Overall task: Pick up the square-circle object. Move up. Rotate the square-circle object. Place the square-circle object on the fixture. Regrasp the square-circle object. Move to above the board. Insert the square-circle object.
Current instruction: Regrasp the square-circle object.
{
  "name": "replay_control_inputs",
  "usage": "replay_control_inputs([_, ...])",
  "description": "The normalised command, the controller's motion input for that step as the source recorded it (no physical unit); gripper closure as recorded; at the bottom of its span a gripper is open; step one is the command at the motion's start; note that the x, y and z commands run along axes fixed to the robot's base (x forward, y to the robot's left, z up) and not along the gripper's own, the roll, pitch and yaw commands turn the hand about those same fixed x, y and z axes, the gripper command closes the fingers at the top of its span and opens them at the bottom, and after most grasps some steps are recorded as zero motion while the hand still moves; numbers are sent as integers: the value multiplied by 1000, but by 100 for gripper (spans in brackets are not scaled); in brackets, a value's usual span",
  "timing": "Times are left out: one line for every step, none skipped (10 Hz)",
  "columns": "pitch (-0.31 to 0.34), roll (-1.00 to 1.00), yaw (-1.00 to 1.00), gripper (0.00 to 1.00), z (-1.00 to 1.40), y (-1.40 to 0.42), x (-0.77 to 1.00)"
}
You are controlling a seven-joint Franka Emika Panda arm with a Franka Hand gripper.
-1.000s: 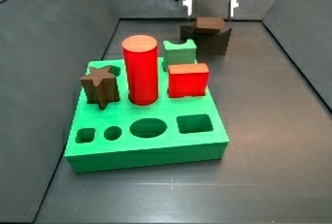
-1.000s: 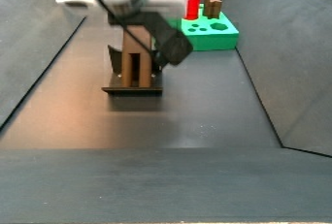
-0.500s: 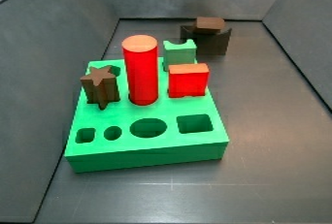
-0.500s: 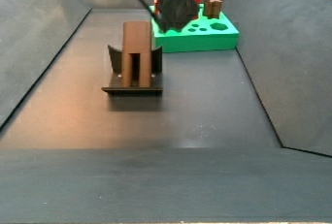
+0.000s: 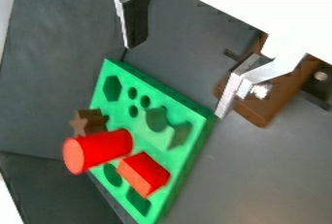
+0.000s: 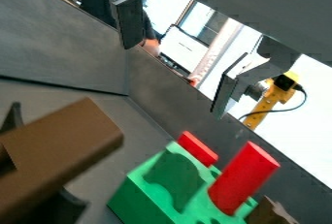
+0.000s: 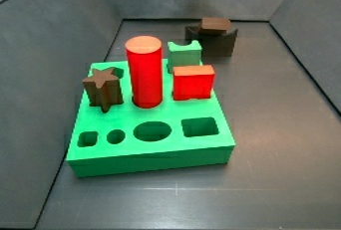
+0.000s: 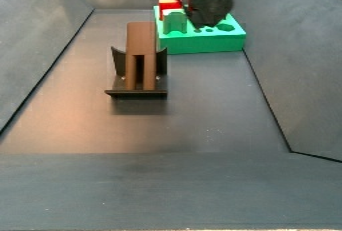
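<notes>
Our claw (image 5: 182, 58) hangs spread and empty above the board (image 5: 166, 166). The square-circle object (image 8: 135, 58) rests on the fixture (image 8: 136, 88), unregrasped.

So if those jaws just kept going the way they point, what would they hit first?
Probably the green board: in both wrist views the open, empty gripper faces it and its red cylinder. Depth is unclear.

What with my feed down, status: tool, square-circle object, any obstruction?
Tool open, empty, raised high near the board. Square-circle object sits on the fixture, ungrasped. Nothing seen blocking it.
</notes>
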Motion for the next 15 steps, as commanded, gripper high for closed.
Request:
replay_control_inputs([-43,58,-49,0,20,5,-1000])
replay_control_inputs([-65,67,-37,0,23,4,-945])
replay_control_inputs([-78,74,-27,0,20,3,-795])
replay_control_inputs([-84,78,-19,0,16,1,-695])
replay_control_inputs([-93,89,-3,0,12,-3,-495])
replay_control_inputs([-2,810,-1000,0,-1000,-383,-265])
replay_control_inputs([-13,809,-1000,0,-1000,-400,-83])
replay_control_inputs([-26,805,-1000,0,-1000,-381,-16])
replay_control_inputs([-70,780,-1000,0,-754,-144,3])
replay_control_inputs([-87,771,-1000,0,-627,-96,16])
replay_control_inputs([-119,758,-1000,0,-378,-56,32])
replay_control_inputs([-133,752,-1000,0,-252,-38,34])
replay_control_inputs([-163,739,-1000,0,-48,-16,27])
replay_control_inputs([-193,726,-1000,0,10,-9,13])
replay_control_inputs([-214,719,-1000,0,14,-12,2])
